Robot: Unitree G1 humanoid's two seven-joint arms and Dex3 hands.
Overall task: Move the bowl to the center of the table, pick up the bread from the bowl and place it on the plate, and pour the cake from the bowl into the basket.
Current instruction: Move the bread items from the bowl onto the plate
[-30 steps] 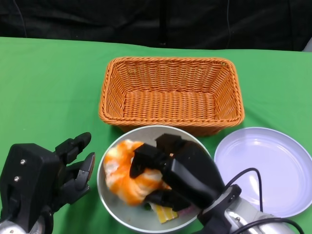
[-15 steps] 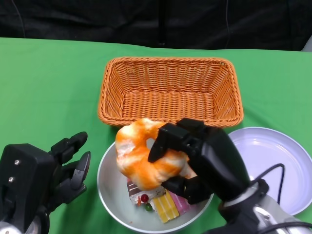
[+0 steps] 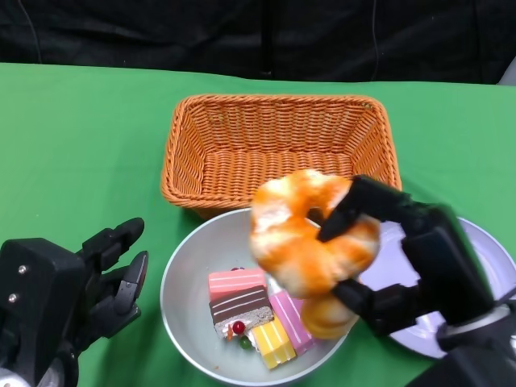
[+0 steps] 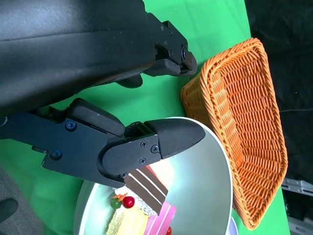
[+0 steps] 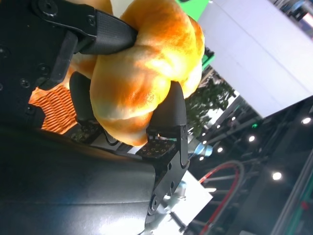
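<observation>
Right hand holds the bread up over the bowl's right rim

The black right hand [image 3: 403, 258] grips the golden knotted bread roll [image 3: 310, 242] between the grey metal bowl [image 3: 189, 266] and the pale round plate [image 3: 484, 266]; colourful cake slices [image 3: 254, 314] lie in the bowl, the orange wicker basket [image 3: 282, 149] behind it; the black left hand [image 3: 72, 298] hangs open-fingered beside the bowl, holding nothing

Bright, even overhead light, soft shadows; the head view sharp, the right wrist background blurred.

orange-glazed bread [image 3: 310, 242]; woven orange basket [image 3: 282, 149]; striped pink, brown, yellow cake [image 3: 254, 314]
</observation>
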